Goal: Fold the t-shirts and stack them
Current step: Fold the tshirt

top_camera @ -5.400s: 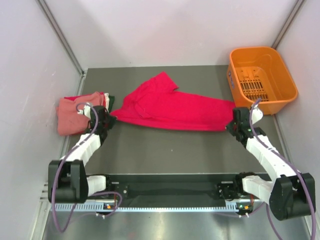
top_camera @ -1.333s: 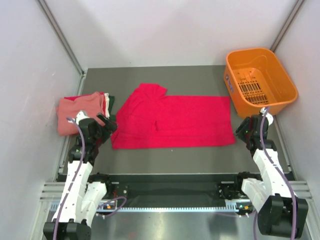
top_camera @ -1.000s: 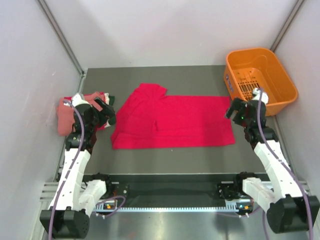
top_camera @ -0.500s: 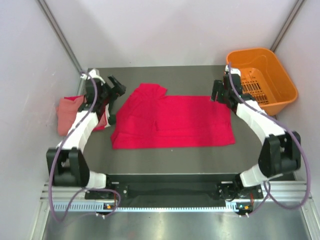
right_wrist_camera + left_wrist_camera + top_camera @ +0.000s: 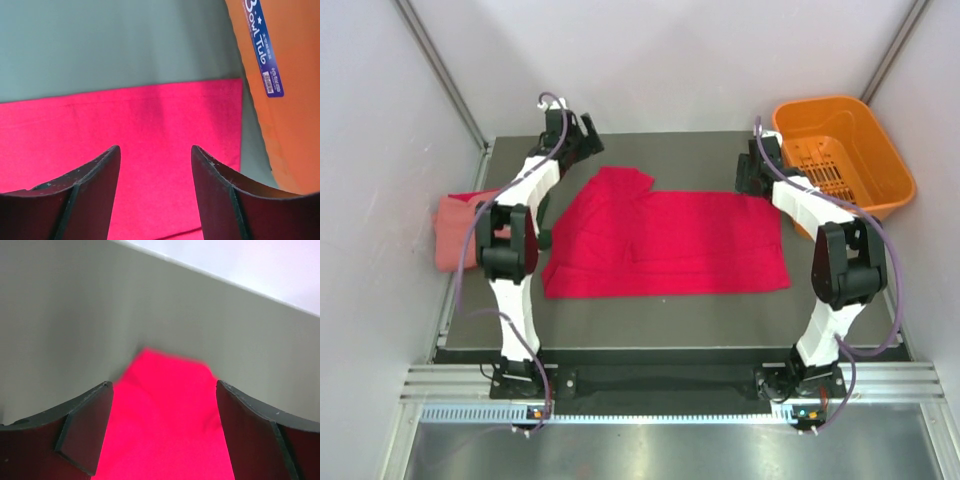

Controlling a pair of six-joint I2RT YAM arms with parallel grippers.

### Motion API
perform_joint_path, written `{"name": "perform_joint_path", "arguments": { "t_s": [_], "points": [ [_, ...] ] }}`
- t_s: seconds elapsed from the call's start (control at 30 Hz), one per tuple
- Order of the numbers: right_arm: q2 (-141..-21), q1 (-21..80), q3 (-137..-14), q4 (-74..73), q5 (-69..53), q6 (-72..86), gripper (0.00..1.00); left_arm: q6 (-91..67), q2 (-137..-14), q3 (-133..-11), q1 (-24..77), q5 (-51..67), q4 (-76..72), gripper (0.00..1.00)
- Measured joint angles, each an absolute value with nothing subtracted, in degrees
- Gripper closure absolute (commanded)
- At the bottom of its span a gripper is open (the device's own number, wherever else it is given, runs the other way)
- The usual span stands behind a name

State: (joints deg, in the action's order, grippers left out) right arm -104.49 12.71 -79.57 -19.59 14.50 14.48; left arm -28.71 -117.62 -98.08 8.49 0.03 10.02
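The crimson red t-shirt [image 5: 660, 240] lies spread flat in the middle of the table. My left gripper [image 5: 584, 136] hangs open over its back left sleeve; in the left wrist view the red t-shirt [image 5: 165, 420] shows between the dark fingers [image 5: 85, 430] of the left gripper [image 5: 165, 386], and nothing is pinched. My right gripper [image 5: 753, 176] is open over the shirt's back right corner, where the right wrist view has the red t-shirt [image 5: 125, 125] under the right gripper [image 5: 155, 148]. A folded salmon pink t-shirt [image 5: 455, 235] sits at the left edge.
The orange plastic basket [image 5: 840, 150] stands at the back right, close beside my right gripper; its wall [image 5: 285, 100] fills the right side of the right wrist view. Grey walls enclose the table on the left, back and right.
Both arms have stretched away from the near side to the shirt's far edge, the left to the sleeve, the right to the back right corner. The right jaws have widened.
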Motion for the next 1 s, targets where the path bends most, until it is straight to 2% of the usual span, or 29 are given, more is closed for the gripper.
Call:
{"name": "perform_joint_path", "arguments": {
  "t_s": [0.13,0.27,0.47,0.6,0.8,0.9,0.93,0.97,1.0],
  "points": [
    [-104.27,12.71,-78.02,-17.93,14.46,14.50,0.41,-27.24,-128.62,-112.14,8.27,-0.93,13.78,0.12],
    [-103.85,12.71,-76.40,-16.97,14.28,14.50,0.41,-26.83,-136.90,-122.02,8.23,-0.86,18.17,0.17],
    [-101.16,12.71,-73.80,-15.03,13.63,14.74,0.41,-27.05,-141.27,-123.20,8.27,1.65,22.06,0.20],
    [-99.07,12.71,-72.62,-14.28,12.86,15.18,0.41,-27.40,-142.39,-123.20,8.27,3.66,22.52,0.31],
    [-96.99,12.69,-71.18,-12.47,12.47,15.79,0.41,-27.86,-144.57,-125.14,8.27,5.82,23.38,0.42],
    [-96.18,12.58,-69.93,-12.16,12.27,16.32,0.42,-28.45,-146.61,-127.90,8.29,7.55,23.53,0.58],
    [-96.07,12.58,-69.71,-12.08,12.16,16.56,0.42,-28.71,-146.93,-128.29,8.29,8.14,23.38,0.70],
    [-96.07,12.56,-69.71,-12.03,12.08,16.62,0.42,-28.95,-147.28,-128.49,8.29,8.56,23.40,0.99],
    [-96.07,12.45,-69.71,-11.92,11.92,16.71,0.42,-29.39,-147.61,-128.57,8.29,9.02,23.40,1.00]
  ]
}}
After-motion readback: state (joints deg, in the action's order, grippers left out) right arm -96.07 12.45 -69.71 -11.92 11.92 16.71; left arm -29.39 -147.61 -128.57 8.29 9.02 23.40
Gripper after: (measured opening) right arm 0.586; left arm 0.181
